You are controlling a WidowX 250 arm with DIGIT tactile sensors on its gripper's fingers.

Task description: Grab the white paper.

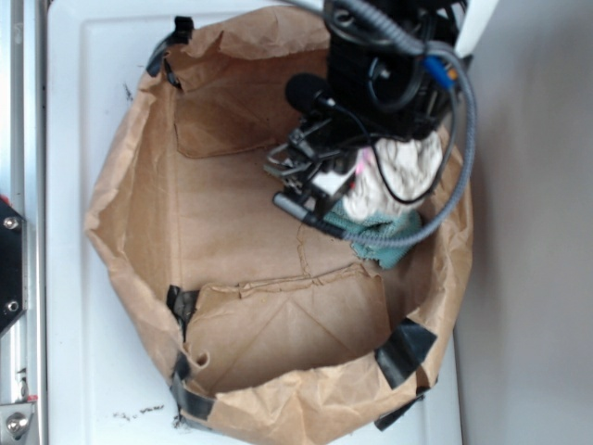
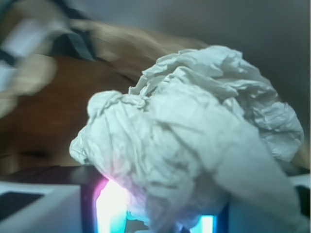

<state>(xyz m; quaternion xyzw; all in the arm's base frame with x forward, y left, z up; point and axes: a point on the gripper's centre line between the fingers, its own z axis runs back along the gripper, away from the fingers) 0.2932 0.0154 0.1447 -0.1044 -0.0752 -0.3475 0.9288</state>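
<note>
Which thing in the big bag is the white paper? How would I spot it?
Find the big brown paper bag lying open on the white table. Look in its upper right part, under the black robot arm, where the gripper sits. The white paper is the pale, crinkly, lumpy ball there; the teal cloth right beside it is fuzzy and blue-green, not creased.

Brown paper bag (image 1: 241, 213) – black-taped rim – holds teal cloth (image 1: 394, 241), on white surface (image 1: 93, 93).
</note>
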